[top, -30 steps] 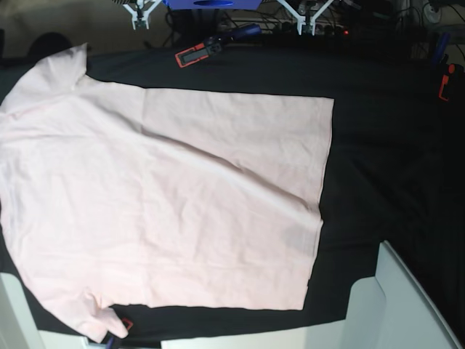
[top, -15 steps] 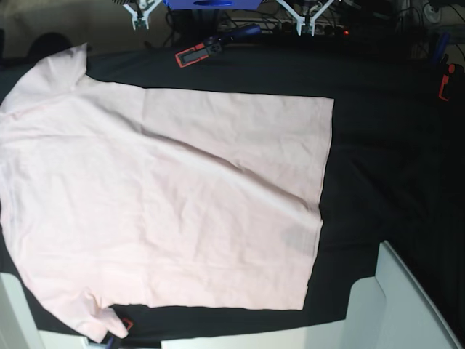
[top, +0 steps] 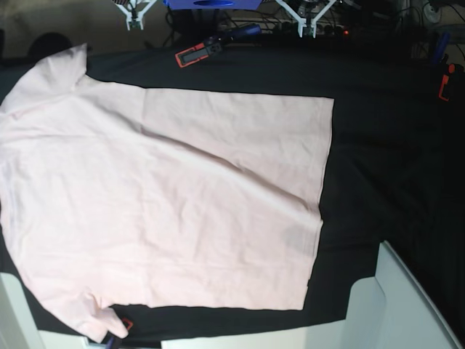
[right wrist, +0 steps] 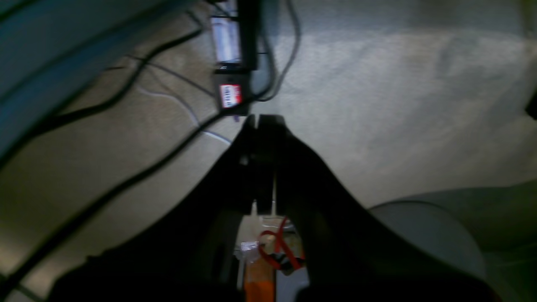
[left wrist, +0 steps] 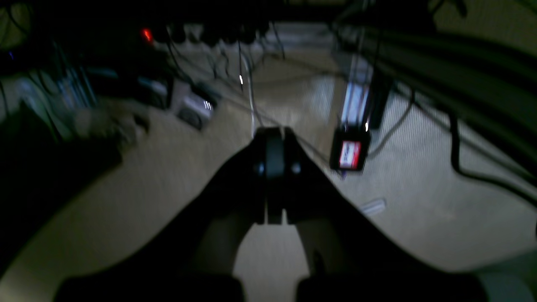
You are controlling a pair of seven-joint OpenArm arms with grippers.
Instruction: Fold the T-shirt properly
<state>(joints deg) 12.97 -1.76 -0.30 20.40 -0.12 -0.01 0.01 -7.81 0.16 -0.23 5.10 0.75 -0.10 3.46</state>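
Observation:
The T-shirt lies spread flat on the black table cloth, plain pale pink side up. Its hem faces right and its sleeves sit at the far left and near left. Both grippers' tips show at the top edge of the base view. In the left wrist view my left gripper is a dark shape with its fingers pressed together on nothing, over carpeted floor. My right gripper is also shut and empty, and points at carpet and cables. No shirt shows in either wrist view.
A red and black tool lies at the table's far edge, and a red clamp sits at the far right. White panels stand at the near right and near left corners. Cables run across the floor.

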